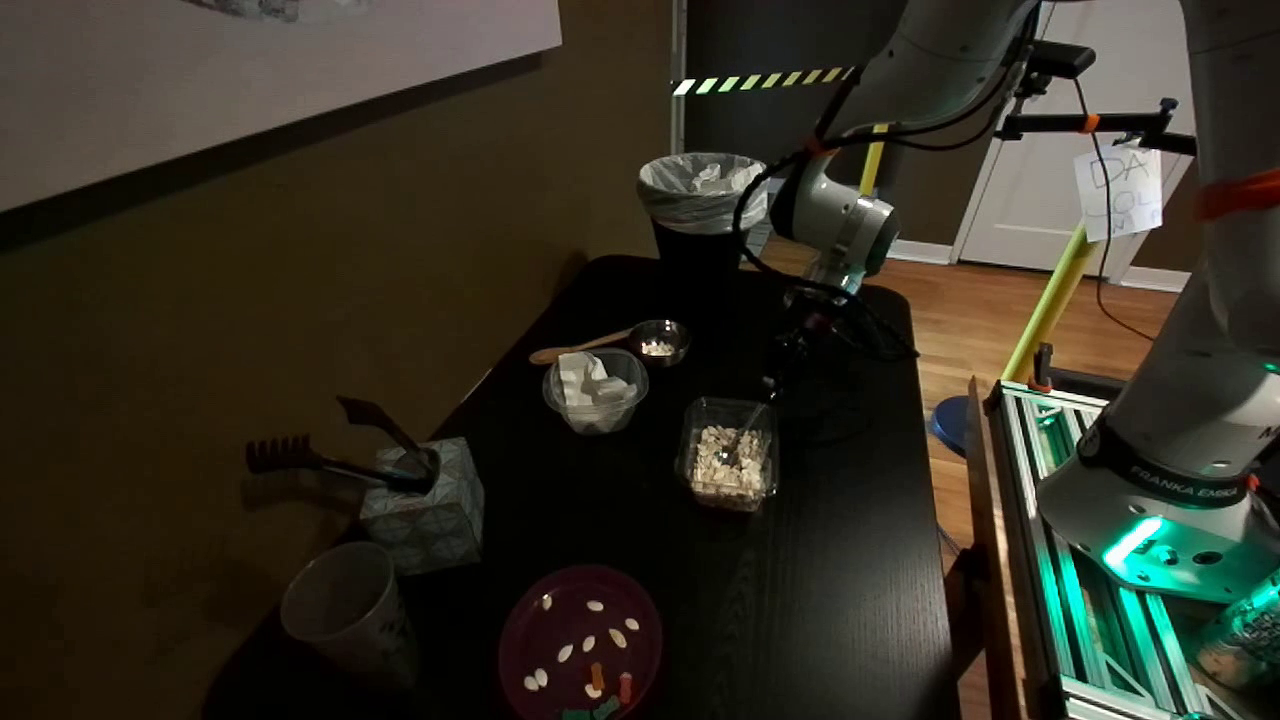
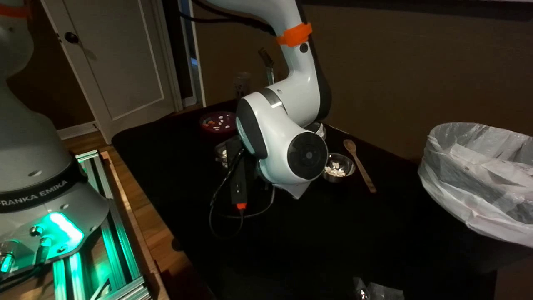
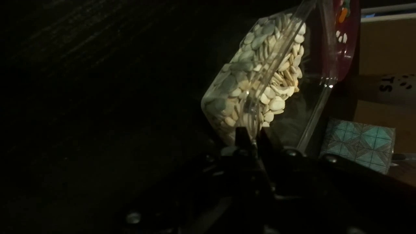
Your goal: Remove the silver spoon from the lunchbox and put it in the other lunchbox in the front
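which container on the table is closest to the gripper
The square clear box of seeds: in the wrist view the gripper is right at its corner. The purple bowl, metal bowl, round tub and cup stand farther off.

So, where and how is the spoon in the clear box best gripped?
I would pinch the upper handle of the spoon from above the box rim nearest the hand: the thin handle slants that way, its lower end lies among pale seeds. Whether the hand grips it, I cannot tell.
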